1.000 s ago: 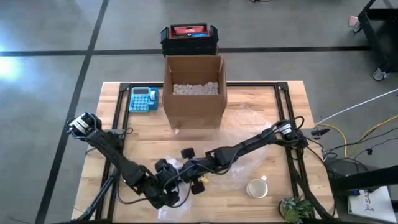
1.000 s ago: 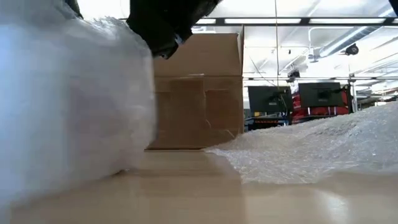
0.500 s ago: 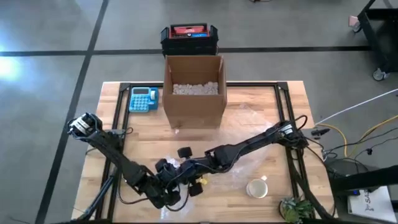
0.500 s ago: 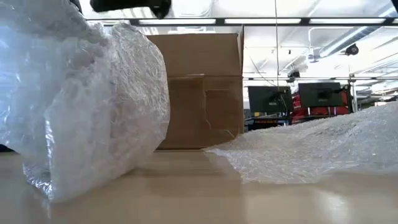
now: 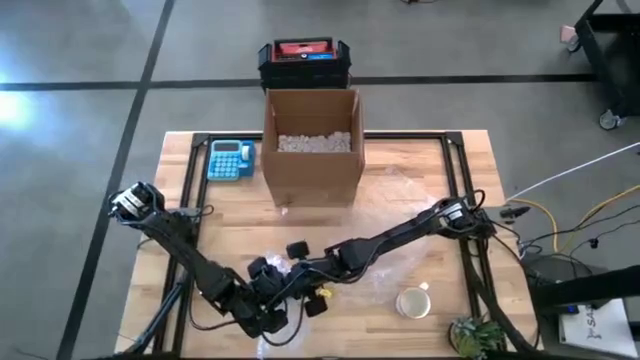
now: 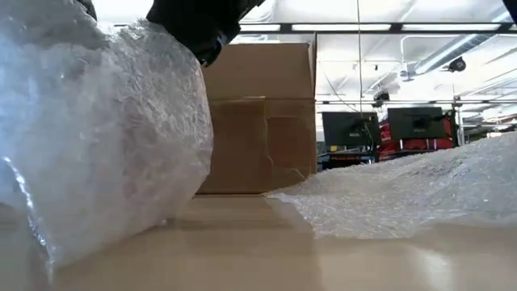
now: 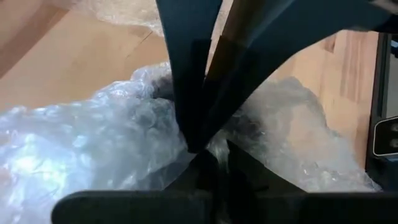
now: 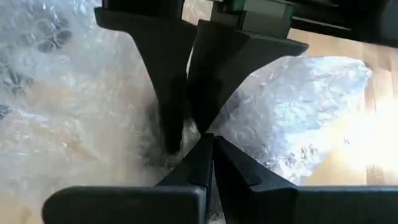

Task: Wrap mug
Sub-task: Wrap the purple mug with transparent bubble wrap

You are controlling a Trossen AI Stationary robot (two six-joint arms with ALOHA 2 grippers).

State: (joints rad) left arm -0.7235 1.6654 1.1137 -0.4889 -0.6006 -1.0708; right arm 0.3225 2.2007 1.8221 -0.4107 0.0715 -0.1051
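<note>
Left tool (image 5: 283,312) and right tool (image 5: 300,285) meet at the desk's near edge, tip to tip over a bunched wad of bubble wrap (image 6: 97,137). In the left wrist view the left tool's fingers (image 7: 193,93) are pressed together, pinching the film. In the right wrist view the right tool's fingers (image 8: 180,93) are likewise closed, on a fold of the same wrap.

More wrap lies spread flat toward the right side (image 6: 404,198). The mug (image 5: 413,301) sits bare on the desk (image 5: 200,225), apart from both tools and near the right-hand corner, not yet covered.

Handling, as judged: wrap is light, soft, springy and slick; it will slip from a shallow pinch, so take a deep fold at the edge. The mug looks rigid and breakable; best taken by rim or handle, set down gently.

Beyond: cardboard box (image 5: 311,140) with pale fill, blue calculator (image 5: 230,159).
</note>
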